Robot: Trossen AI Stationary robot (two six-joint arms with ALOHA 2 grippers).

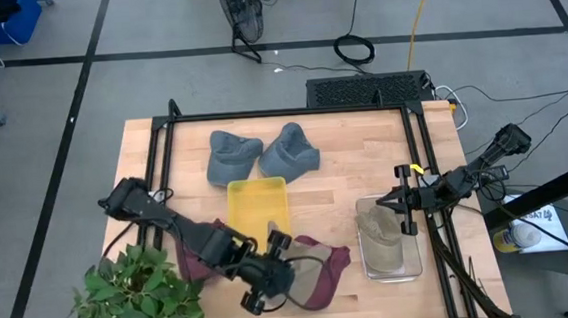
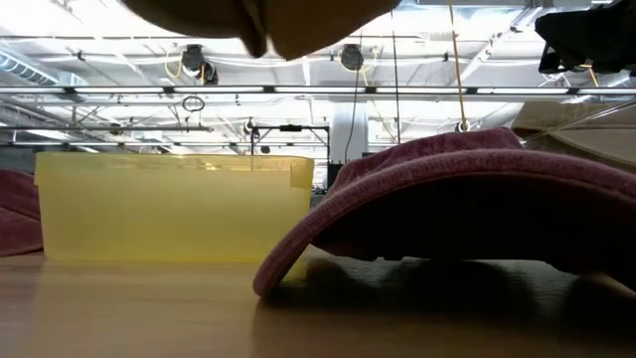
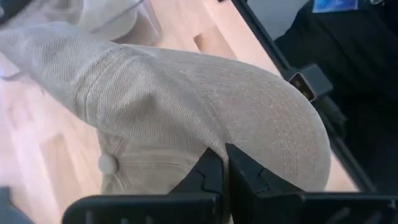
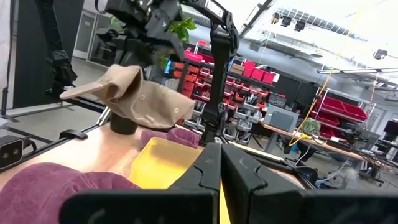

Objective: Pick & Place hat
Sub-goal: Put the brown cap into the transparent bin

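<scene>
A beige corduroy hat (image 4: pixel 134 93) hangs in the air over the table's near middle, held by my left gripper (image 3: pixel 225 165). In the high view that gripper (image 1: pixel 268 248) covers only part of the hat; a large beige part (image 1: pixel 273 228) shows. The hat's underside also shows at the top of the low view (image 2: pixel 248 20). My right gripper (image 4: pixel 219 163) is shut and touches nothing. It hovers by the far right edge of a clear container (image 1: pixel 412 265), pointing toward the table's left. A second beige hat (image 1: pixel 377 228) lies in that container. My left gripper is shut on the beige hat, pinching a fold of its crown (image 3: pixel 214 146) between the two fingers. In the right wrist view the fingers come at it from above. The hat hangs below them, lifted clear of the table, with its brim (image 4: pixel 74 93) sticking out sideways.
A yellow bin (image 1: pixel 257 203) stands mid-table. Maroon hats (image 1: pixel 317 272) lie under and beside the left arm, near the near edge. Two grey-blue hats (image 1: pixel 234 157), (image 1: pixel 289 154) lie on the far side. A potted plant (image 1: pixel 138 299) fills the near left corner. A black frame (image 1: pixel 291 111) borders the table.
</scene>
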